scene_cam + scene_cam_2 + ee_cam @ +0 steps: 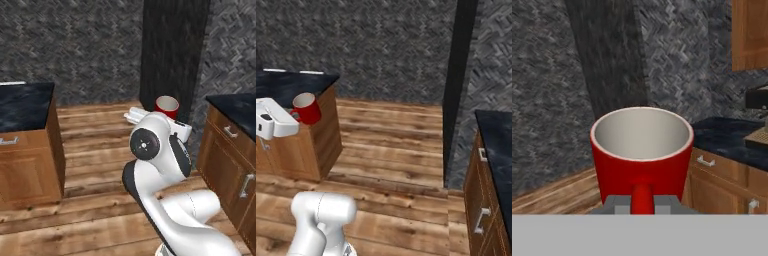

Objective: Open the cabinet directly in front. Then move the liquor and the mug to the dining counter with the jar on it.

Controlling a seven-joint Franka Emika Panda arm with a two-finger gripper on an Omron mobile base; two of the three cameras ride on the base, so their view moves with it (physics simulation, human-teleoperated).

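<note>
Gripper clamps mug handle above open floor.

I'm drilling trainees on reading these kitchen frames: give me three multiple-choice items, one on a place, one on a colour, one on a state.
1. Where is the mug?
A. on a counter
B. on the floor
C. in the air at the tool

2. What colour is the inside of the mug?
A. whitish
B. black
C. blue

3. How does the tool stand?
A. wide open
B. shut on the mug's handle
C. shut on nothing

Answers:
1 C: both base views show the mug up at the end of the arm, above the wooden floor.
2 A: the hand view looks into a pale interior inside the red wall.
3 B: in the hand view the red handle sits between the two fingertips.
</note>
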